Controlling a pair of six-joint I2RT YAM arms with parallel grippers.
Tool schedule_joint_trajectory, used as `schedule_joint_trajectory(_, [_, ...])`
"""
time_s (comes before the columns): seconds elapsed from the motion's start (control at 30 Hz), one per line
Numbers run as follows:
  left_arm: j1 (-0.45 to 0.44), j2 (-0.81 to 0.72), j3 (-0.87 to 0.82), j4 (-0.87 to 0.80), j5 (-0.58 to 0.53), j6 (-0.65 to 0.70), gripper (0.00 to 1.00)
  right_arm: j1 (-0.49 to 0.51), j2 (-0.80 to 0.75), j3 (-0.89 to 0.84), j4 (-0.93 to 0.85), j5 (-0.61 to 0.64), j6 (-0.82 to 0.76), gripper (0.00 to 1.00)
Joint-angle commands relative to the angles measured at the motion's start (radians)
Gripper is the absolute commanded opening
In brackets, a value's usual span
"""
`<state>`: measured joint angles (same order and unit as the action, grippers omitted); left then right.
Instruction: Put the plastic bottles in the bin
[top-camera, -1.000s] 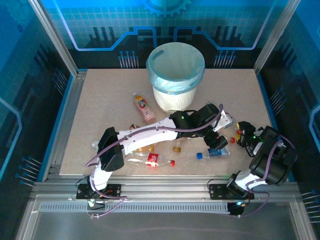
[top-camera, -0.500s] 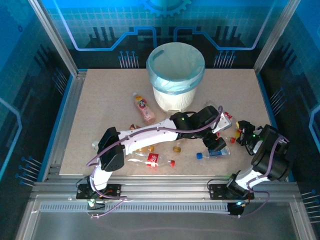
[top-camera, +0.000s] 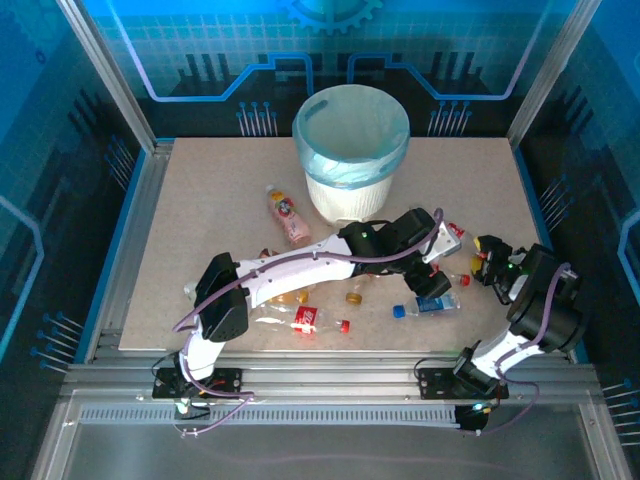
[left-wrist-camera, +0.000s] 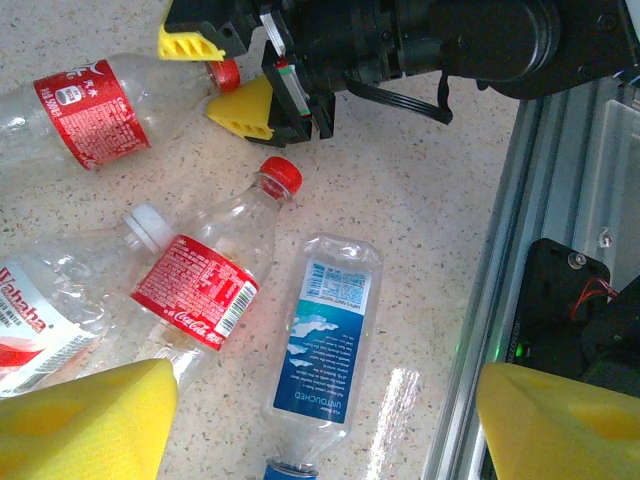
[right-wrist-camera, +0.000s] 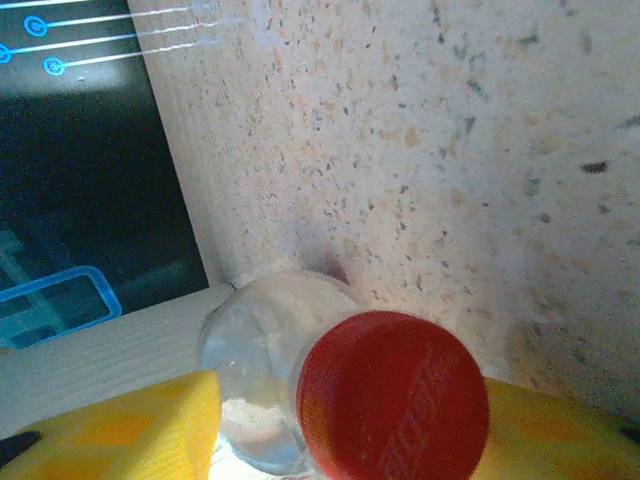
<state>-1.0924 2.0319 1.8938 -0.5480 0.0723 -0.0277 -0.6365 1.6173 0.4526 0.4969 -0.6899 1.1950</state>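
Edged toward the bin (top-camera: 345, 195), right jaws are part open around the red-capped bottle (right-wrist-camera: 390, 395); left jaws gape above other bottles (left-wrist-camera: 325, 350).

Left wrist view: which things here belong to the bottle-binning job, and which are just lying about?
Job:
- red-label bottle, neck between the right gripper's jaws
- cola bottle
- blue-label bottle
- Wahaha bottle

Not the job (fixtures, not loose clutter):
- table
- aluminium rail

Speckled beige tabletop (top-camera: 200, 220); aluminium frame rail (top-camera: 300, 385) along near edge; blue circuit-print backdrop (top-camera: 320, 40).
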Motion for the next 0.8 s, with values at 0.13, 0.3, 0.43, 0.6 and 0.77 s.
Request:
schedule_joint_trajectory(0.13, [0.023,0.019,0.037,-0.018,0.028,-0.009,0.80,-0.018,0.098,0.035,0.042,0.175,-0.036,0.60])
schedule_joint_trajectory(0.3, [0.040,0.024,0.044,-0.009,0.042,-0.009,0.80,-0.025,0.107,0.071,0.024,0.190,-0.046,0.58])
schedule_joint_trajectory(0.43, [0.051,0.036,0.056,-0.009,0.053,-0.011,0.80,-0.025,0.130,0.090,0.032,0.199,-0.037,0.58])
schedule_joint_trajectory(0.6, [0.063,0.043,0.066,-0.012,0.064,-0.011,0.80,-0.033,0.140,0.110,0.021,0.211,-0.041,0.63])
schedule_joint_trajectory(0.77, [0.074,0.043,0.069,-0.010,0.066,-0.006,0.80,-0.038,0.140,0.124,-0.007,0.231,-0.068,0.63])
